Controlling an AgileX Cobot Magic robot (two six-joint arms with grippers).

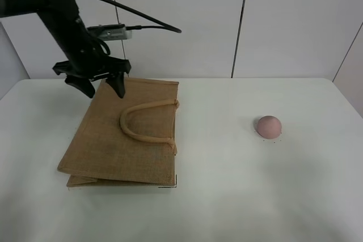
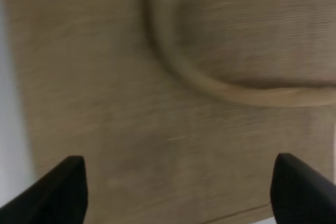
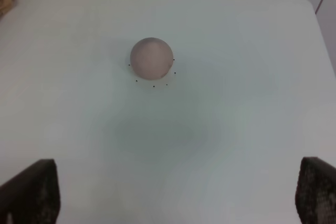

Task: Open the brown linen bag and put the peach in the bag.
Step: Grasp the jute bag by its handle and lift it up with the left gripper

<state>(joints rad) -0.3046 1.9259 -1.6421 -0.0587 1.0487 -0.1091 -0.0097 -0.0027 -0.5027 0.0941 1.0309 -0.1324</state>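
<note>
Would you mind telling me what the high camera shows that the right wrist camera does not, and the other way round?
Only the high view shows the left gripper, open, and a looped handle. Only the right wrist view shows the right gripper, open above bare table. Both show the peach on the white table and the bag, though the wrist view catches just its corner.

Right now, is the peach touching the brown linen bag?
Apart. The exterior high view shows the peach lying well to the right of the brown linen bag, with bare white table between them.
</note>
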